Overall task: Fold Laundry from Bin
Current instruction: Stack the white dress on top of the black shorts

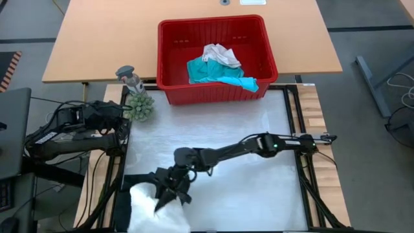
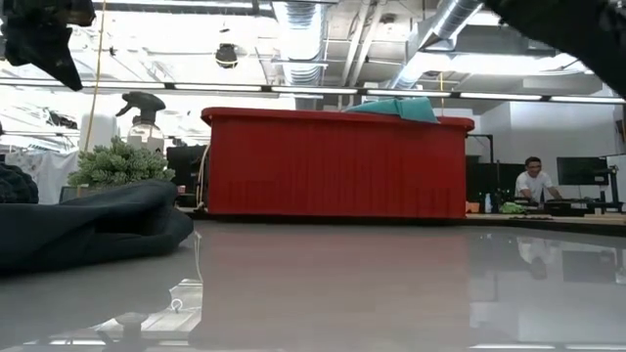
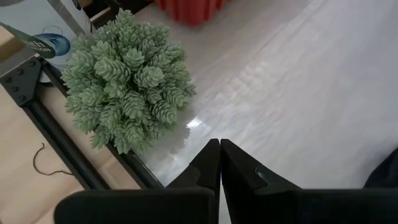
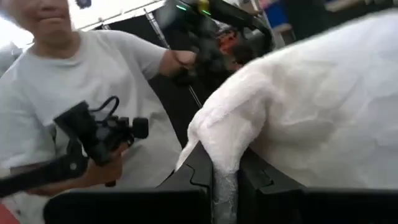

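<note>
A small green plant (image 1: 140, 107) with scaly, cone-like clusters stands at the left edge of the white bench (image 1: 259, 194) top, just inside its black frame; the left wrist view shows it (image 3: 127, 78) close up, its reflection faint on the glossy surface. Right behind it stands a spray bottle (image 1: 129, 76) with a grey trigger head — in the low view it (image 2: 145, 119) rises above the plant (image 2: 117, 164). Beyond lies a tan wooden table (image 1: 103, 45). Far across the room, a person (image 2: 534, 182) in a white shirt sits at a desk. Nearer, another person (image 4: 74, 87) in a pale T-shirt grips black handheld devices — both fists closed around them.
</note>
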